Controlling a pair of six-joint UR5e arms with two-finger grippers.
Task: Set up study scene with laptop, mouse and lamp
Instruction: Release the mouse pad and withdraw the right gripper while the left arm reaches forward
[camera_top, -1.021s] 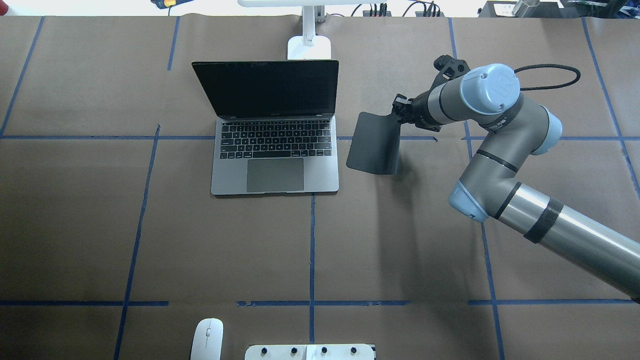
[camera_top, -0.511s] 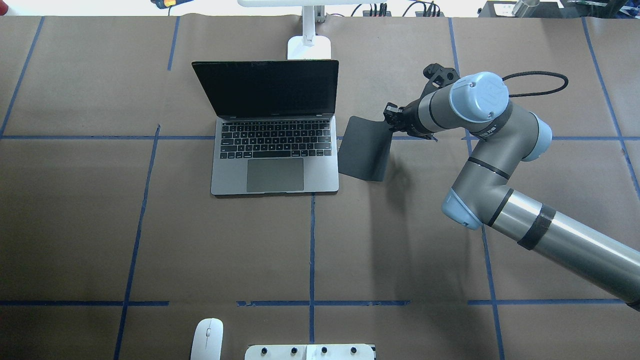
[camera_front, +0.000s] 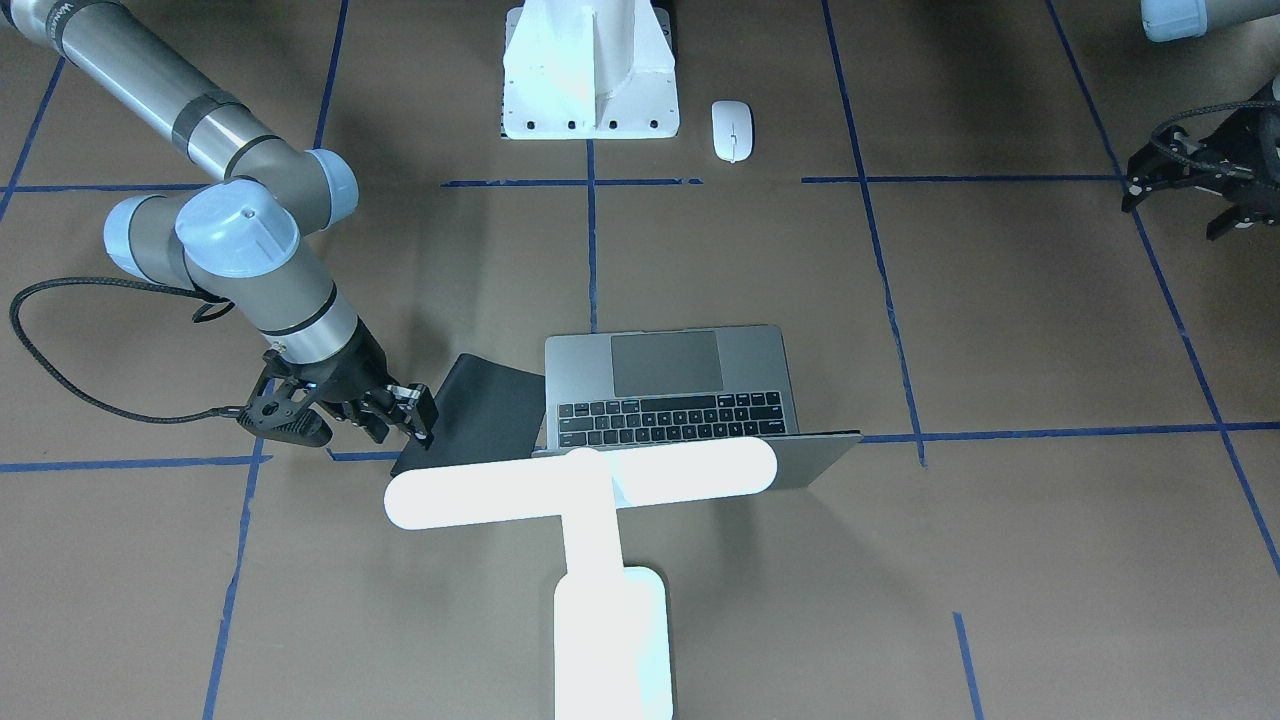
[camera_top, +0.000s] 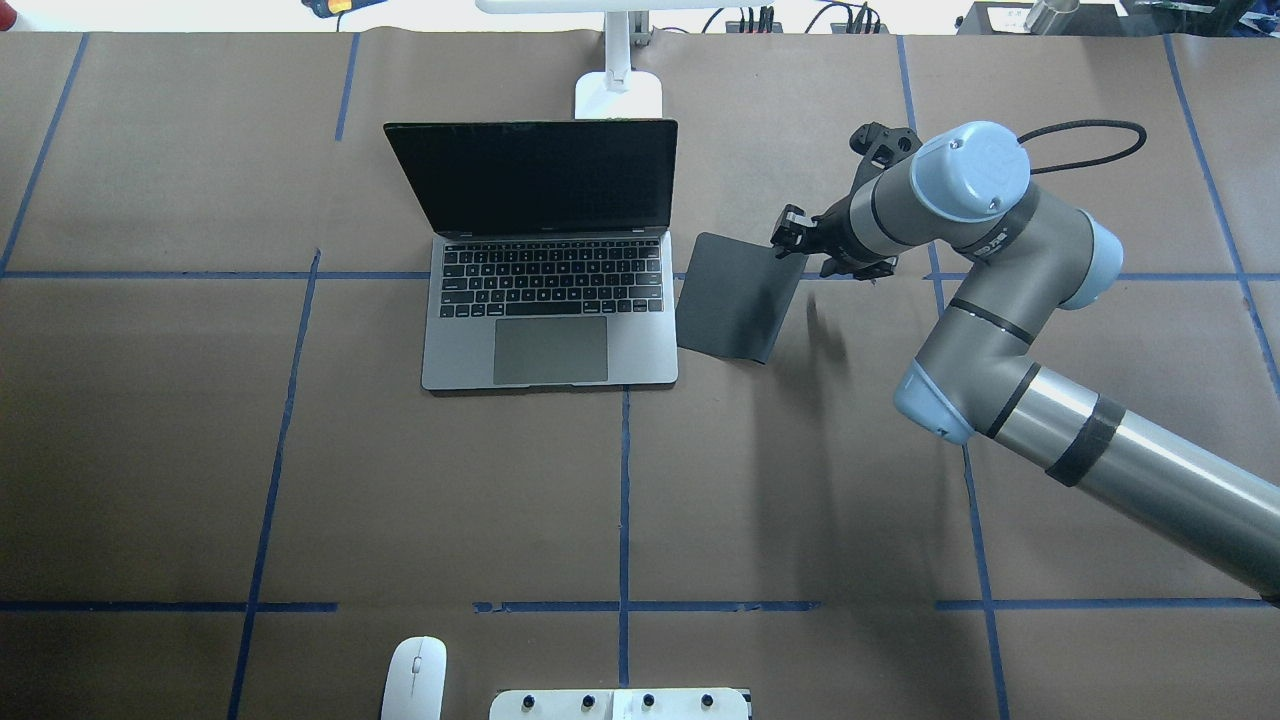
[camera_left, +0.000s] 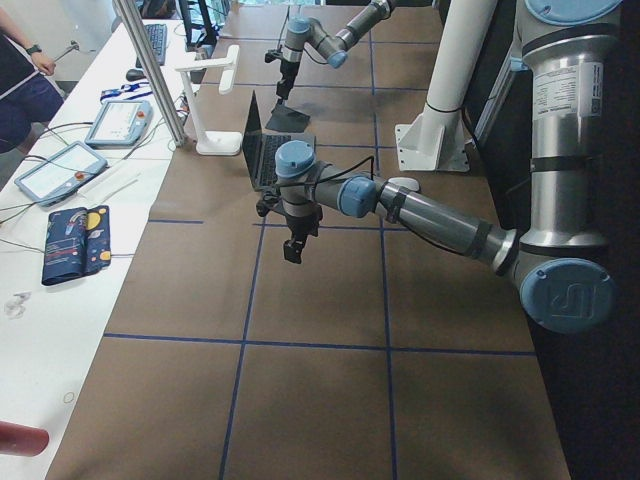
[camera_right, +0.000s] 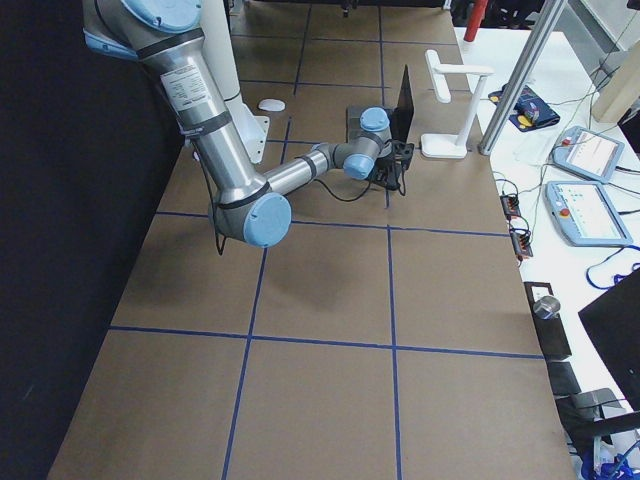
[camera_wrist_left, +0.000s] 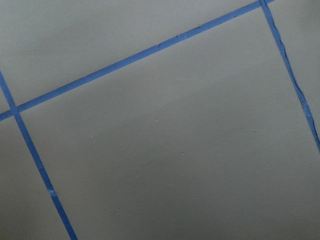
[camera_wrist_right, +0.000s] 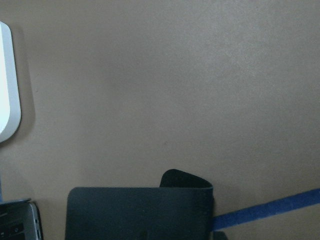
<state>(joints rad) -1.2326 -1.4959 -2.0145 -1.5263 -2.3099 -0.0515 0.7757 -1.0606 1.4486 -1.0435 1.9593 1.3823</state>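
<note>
The open grey laptop (camera_top: 550, 300) sits at the table's middle back, screen dark. The glowing white lamp (camera_front: 600, 520) stands behind it; its base shows in the overhead view (camera_top: 618, 90). The white mouse (camera_top: 414, 678) lies at the near edge, beside the pedestal. My right gripper (camera_top: 790, 235) is opening at the far right corner of a black mat (camera_top: 735, 295), which lies almost flat just right of the laptop with that corner curled up (camera_wrist_right: 185, 180). My left gripper (camera_front: 1175, 195) hovers far off at the table's left, fingers apart and empty.
A white bolted pedestal (camera_front: 590, 70) stands at the robot's edge beside the mouse. Blue tape lines cross the brown table cover. A black cable (camera_front: 70, 380) loops from the right wrist. Tablets and a pouch lie on a side bench (camera_left: 70, 200).
The right gripper carried the black mat left toward the laptop and lowered it; the mat now lies flatter against the laptop's right side. Laptop, lamp and mouse have not moved.
</note>
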